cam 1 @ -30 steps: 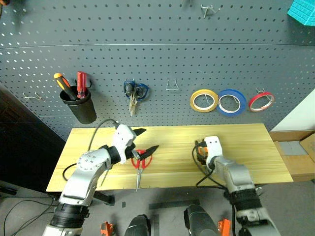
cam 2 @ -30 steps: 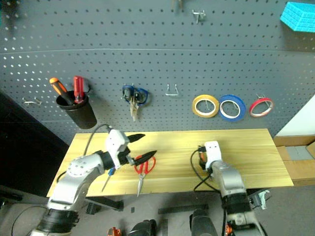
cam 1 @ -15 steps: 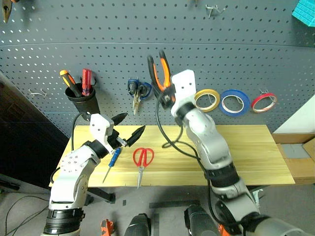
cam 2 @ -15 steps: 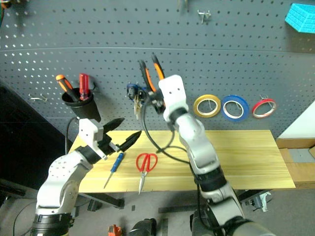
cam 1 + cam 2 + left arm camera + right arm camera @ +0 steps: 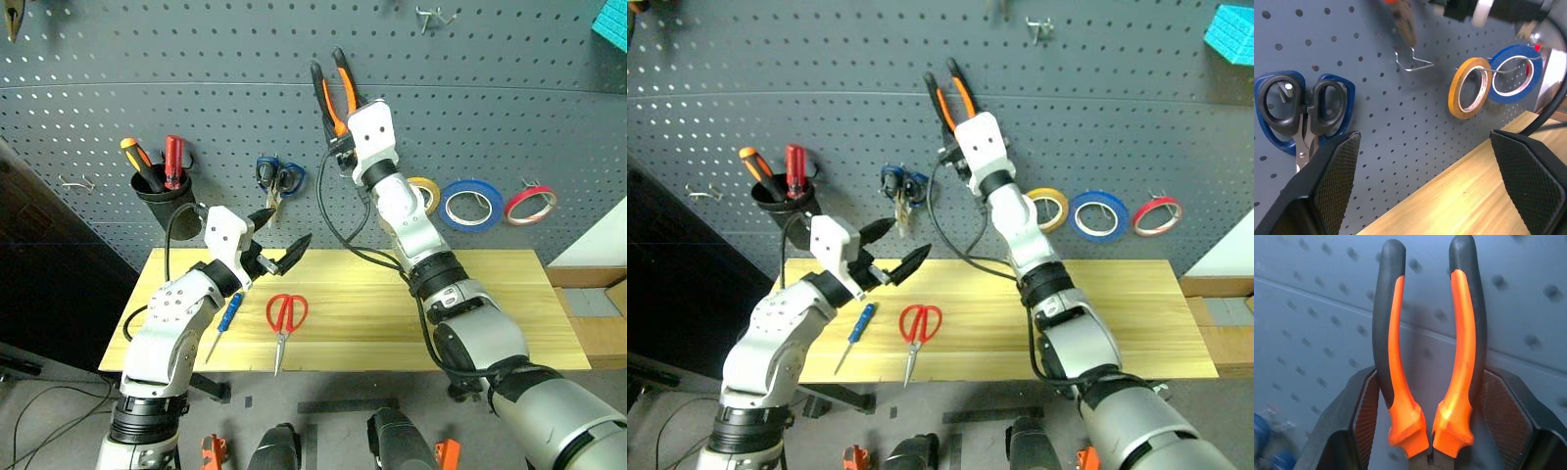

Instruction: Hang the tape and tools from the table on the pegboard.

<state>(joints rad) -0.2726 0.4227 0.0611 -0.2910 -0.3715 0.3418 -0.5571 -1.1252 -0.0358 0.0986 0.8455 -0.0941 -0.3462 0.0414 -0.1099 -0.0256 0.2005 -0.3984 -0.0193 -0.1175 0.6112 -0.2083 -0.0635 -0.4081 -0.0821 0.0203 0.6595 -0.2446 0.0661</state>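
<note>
Against pegboard (image 5: 490, 117), right claw (image 5: 1430, 396) grips pliers (image 5: 1425, 357) (handles up).

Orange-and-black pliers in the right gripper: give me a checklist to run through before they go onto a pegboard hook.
1. Grip: the right gripper has its jaws closed on the orange-and-black pliers near the pivot, handles up. Ok.
2. Free hook: the bent wire hook on the dark grey perforated pegboard carries nothing. Ok.
3. Alignment: the pliers are raised in front of the board above that hook; whether a handle lines up with it, cannot tell.
4. Left gripper: jaws open, holding nothing, low over the light wooden table, away from the hook. Ok.
5. Neighbours: the blue-handled scissors and the yellowish tape ring hang either side of the hook. Ok.
</note>
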